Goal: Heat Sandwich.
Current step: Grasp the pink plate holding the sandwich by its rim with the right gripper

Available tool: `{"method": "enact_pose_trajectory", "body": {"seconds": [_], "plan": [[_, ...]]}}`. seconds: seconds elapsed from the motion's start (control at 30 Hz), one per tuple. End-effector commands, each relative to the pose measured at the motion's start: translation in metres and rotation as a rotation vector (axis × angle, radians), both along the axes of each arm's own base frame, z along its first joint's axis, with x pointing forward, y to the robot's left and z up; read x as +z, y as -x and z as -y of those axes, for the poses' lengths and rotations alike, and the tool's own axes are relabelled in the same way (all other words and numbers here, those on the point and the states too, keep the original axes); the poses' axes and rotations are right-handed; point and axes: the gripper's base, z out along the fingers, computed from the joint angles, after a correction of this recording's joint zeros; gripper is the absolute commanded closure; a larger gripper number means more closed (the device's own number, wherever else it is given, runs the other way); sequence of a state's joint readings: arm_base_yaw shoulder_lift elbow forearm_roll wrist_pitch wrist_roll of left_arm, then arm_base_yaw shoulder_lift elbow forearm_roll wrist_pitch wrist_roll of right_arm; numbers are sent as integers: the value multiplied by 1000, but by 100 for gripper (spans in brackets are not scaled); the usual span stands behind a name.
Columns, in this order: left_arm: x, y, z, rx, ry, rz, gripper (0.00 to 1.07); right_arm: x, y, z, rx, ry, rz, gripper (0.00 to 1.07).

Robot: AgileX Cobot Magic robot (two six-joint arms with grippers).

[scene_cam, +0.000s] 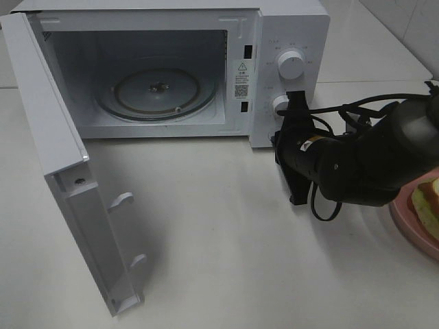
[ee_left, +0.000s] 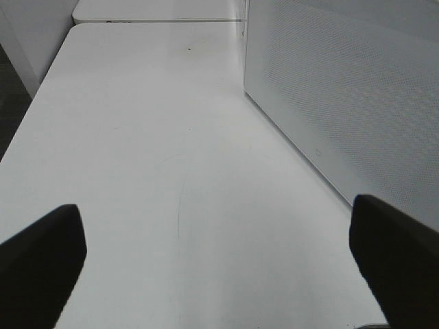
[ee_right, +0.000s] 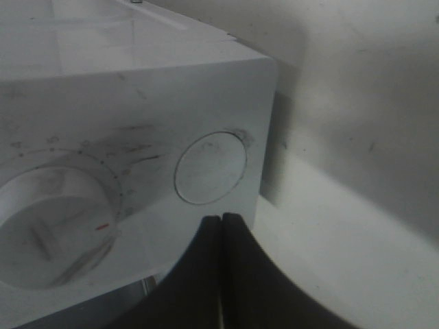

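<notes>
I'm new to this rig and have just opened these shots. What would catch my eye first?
The white microwave dominates the high view, its door swung wide open on the left and its glass turntable bare. Next, the black right gripper, jaws shut, sits right at the control panel. The sandwich lies on its pink plate at the right edge, partly cut off.

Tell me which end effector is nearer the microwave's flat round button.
Right. The right end effector, shut, has its tips right by the button. The left end effector, open, hovers over the table beside a perforated white panel, button out of sight.
</notes>
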State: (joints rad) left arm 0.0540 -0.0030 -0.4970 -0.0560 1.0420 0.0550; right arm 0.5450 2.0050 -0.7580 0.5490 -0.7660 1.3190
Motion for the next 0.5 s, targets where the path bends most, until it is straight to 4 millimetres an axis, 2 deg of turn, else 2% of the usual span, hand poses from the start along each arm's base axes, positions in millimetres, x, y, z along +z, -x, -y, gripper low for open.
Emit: {"method": "enact_pose_trajectory", "body": {"seconds": [0.03, 0.2, 0.5], "plan": [[-1, 4, 0, 0, -4, 30, 7, 7, 6, 1, 28, 0, 13, 107], [-1, 4, 0, 0, -4, 30, 7, 16, 21, 3, 112, 32, -20, 107], [-1, 4, 0, 0, -4, 30, 7, 37, 41, 2, 400, 272, -135, 106]]}}
